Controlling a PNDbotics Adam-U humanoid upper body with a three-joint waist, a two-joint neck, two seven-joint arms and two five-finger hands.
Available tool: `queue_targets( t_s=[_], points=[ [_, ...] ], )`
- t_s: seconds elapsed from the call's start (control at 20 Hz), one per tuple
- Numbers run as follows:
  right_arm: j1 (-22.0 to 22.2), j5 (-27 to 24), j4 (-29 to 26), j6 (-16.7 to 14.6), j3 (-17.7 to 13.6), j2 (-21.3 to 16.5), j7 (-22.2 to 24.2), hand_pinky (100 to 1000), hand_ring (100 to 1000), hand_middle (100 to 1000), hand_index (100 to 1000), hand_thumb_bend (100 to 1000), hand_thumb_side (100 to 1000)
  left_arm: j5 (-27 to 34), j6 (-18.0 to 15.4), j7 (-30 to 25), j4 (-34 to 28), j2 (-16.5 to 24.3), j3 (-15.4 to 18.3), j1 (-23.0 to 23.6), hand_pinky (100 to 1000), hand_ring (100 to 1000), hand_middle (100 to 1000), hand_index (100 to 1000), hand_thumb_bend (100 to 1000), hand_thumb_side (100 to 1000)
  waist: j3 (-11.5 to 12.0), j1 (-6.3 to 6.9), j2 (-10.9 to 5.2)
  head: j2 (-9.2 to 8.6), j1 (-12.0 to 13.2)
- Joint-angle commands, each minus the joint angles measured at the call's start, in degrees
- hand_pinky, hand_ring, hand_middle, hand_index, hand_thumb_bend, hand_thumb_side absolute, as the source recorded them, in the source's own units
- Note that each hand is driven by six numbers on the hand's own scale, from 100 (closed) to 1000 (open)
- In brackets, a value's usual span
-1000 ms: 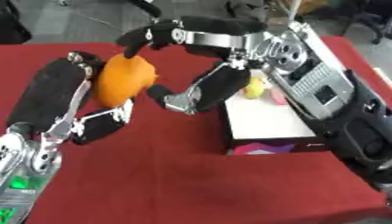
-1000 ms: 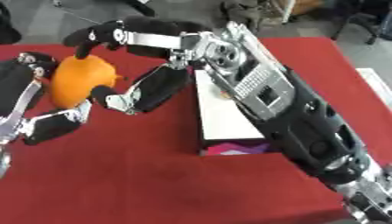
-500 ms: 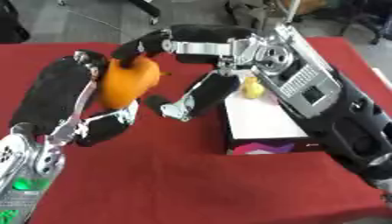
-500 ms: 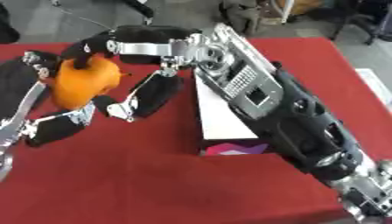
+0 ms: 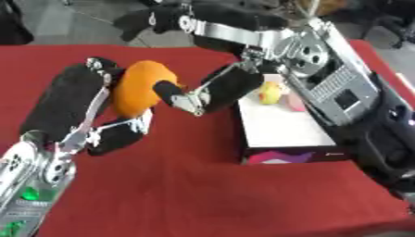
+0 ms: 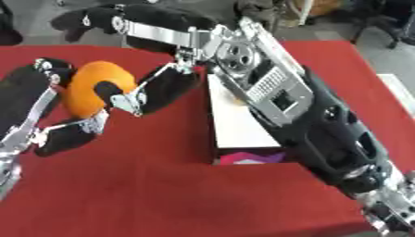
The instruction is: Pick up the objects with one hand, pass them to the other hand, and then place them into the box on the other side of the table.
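The left hand (image 5: 77, 109) stands upright over the left part of the red table (image 5: 186, 194), its fingers and thumb curled round the orange object (image 5: 139, 90), which it carries clear of the cloth: black fingers back the object on its left side and the thumb sits under its lower edge. The right hand (image 5: 212, 90) reaches in from the right; one black finger lies across the front of the orange object, touching it, while the upper fingers extend leftward above it, apart from its top. That hand is spread and not closed on the object. Outward from both hands, a closed box with a white top lies on the right part of the table, just beside the right hand's lower finger, with a purple and pink pattern on its near wall. The left eye view shows a yellow-green object (image 5: 270, 92) and a pink object (image 5: 295, 102) on top of the box at its far end, a small gap apart. In the right eye view the right forearm (image 6: 275, 92) covers most of that far end, so only a sliver of the yellow-green one shows there. The right eye view in turn shows the forearm running down to the lower right corner.
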Motion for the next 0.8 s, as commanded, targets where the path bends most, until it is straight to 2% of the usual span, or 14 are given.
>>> queue_targets(
  t_s=[0.05,0.35,0.8],
  points=[
    [-0.62,-0.07,-0.74,0.44,-0.89,-1.43,-0.67,959,1000,876,997,100,189,0.64,0.20,0.11,-1.21,0.07,0.09,-1.22,646,512,390,504,100,333,-0.04,0.26,-0.77,-0.29,-0.02],
    [-0.44,2.38,2.45,-0.53,0.08,-1.58,3.13,961,1000,883,999,100,286,-0.39,-0.61,0.76,-2.15,0.26,0.04,-1.44,646,515,390,505,100,302,0.13,0.18,-0.79,-0.36,-0.11],
    [-0.68,7.54,8.20,-3.16,0.73,-1.45,5.79,956,1000,885,1000,100,320,-2.44,-1.86,0.68,-3.36,0.63,-0.33,-1.57,650,521,394,508,100,271,0.40,0.06,-0.78,-0.35,-0.35]
  ],
)
